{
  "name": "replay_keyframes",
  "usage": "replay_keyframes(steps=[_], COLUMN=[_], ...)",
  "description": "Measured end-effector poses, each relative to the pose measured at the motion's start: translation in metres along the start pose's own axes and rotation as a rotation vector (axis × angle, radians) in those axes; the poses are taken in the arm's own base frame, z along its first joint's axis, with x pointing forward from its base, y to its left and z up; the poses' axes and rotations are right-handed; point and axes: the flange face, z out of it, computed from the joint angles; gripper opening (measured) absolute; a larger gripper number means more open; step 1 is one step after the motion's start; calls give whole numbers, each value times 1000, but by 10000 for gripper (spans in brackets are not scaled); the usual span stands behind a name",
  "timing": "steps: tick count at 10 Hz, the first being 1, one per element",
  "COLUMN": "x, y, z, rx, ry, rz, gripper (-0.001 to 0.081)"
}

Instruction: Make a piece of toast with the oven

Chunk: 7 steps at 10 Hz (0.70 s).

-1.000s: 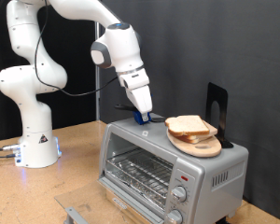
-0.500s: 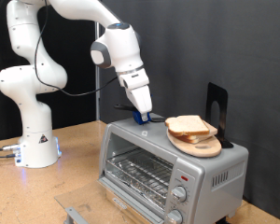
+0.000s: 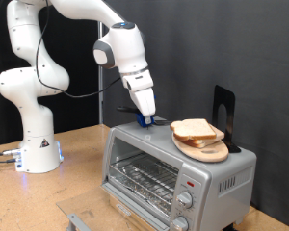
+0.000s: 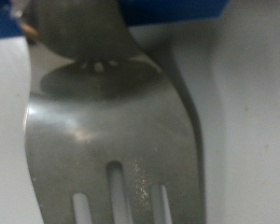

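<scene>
The silver oven [image 3: 149, 152] stands on the wooden table, its wire rack [image 3: 144, 178] showing through the front. On its top, towards the exterior view's right, a round wooden plate [image 3: 210, 152] carries a stack of pale bread slices, the piece of toast [image 3: 195, 128] lying uppermost. My gripper [image 3: 144, 116] points down at the oven's top, left of the plate, its tip at a blue-handled fork [image 3: 154, 121]. The wrist view is filled by the fork's metal head and tines, very close, with blue above it. My fingers do not show there.
A black upright stand [image 3: 223, 109] rises behind the plate. Two round knobs [image 3: 187, 200] sit at the oven's front right. The arm's white base [image 3: 37, 144] stands at the exterior view's left. A grey flat part [image 3: 79, 219] lies at the bottom edge.
The gripper has closed on the blue handle at the same spot on the oven's top.
</scene>
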Motion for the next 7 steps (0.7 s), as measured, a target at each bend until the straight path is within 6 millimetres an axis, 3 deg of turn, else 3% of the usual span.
replay_keyframes(steps=[5,7], x=[8,6], y=[-1,0], z=[-53,-65], rx=[43,74], ry=[41,-16], rz=[26,35], gripper=[483,483])
